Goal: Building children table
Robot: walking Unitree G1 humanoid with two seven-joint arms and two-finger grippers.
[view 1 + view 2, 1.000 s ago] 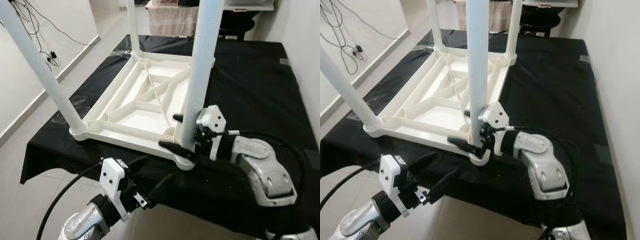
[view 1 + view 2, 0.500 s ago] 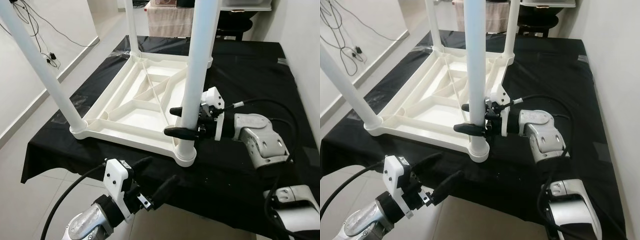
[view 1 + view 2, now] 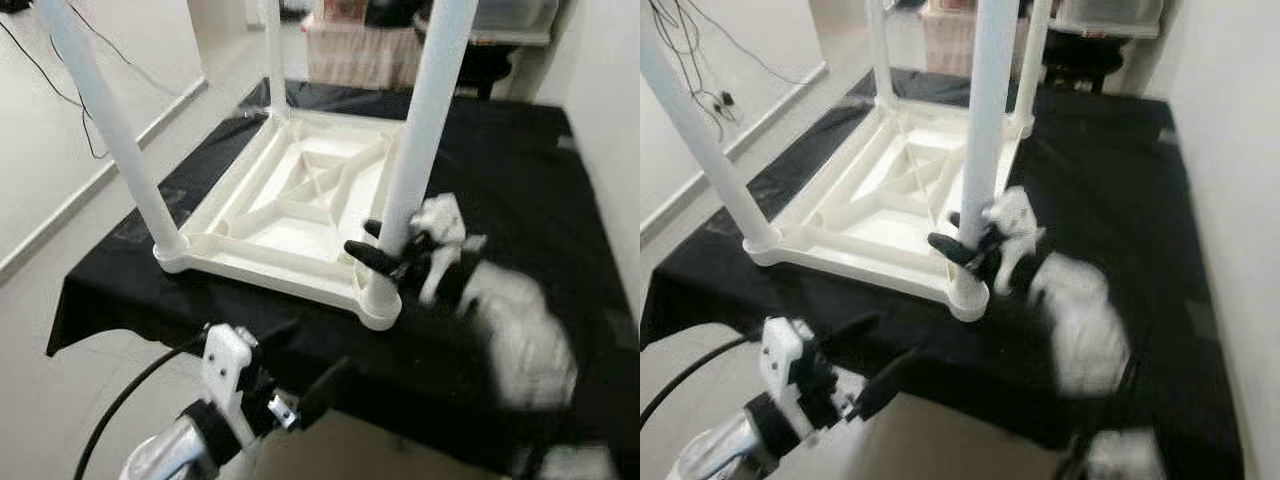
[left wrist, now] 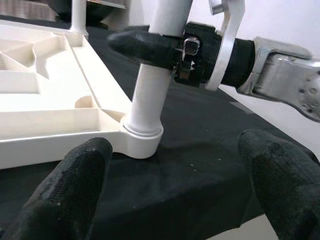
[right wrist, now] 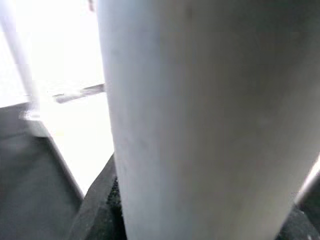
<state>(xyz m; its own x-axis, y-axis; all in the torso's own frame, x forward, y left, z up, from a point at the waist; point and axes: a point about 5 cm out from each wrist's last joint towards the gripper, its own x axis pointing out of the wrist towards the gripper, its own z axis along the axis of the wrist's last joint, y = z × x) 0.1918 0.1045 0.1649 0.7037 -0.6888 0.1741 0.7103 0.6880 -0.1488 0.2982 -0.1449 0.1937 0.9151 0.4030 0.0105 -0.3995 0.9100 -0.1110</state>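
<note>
A worktop (image 3: 500, 160) under a black cloth carried the children's table (image 3: 290, 215) upside down, its ribbed white underside facing up and lying flat near the worktop's front left part. White legs stood upright from its corners, long axes vertical: the near right leg (image 3: 415, 150), the near left leg (image 3: 110, 130), and two far legs (image 3: 273, 55) at the back corners. The near right leg sat in its round socket (image 4: 142, 135) at the table's front right corner, close to the worktop's front edge. The right end effector (image 3: 385, 250), blurred in the head views, reached in from the right side at low height on that leg; its black fingers (image 4: 145, 47) lay on either side of the leg and pressed against it, pinching it just above the socket. In the right wrist view the leg's pale surface stood directly in front of the camera. The left end effector (image 3: 300, 370) hung above and in front of the worktop's front edge, fingers (image 4: 75, 185) spread wide apart and holding nothing, aimed toward the socket corner but apart from it. A black cable (image 3: 130, 400) ran along the left arm. Beyond the worktop lay a pale floor (image 3: 60, 130) with a thin dark cord (image 3: 690, 60) by the wall.
</note>
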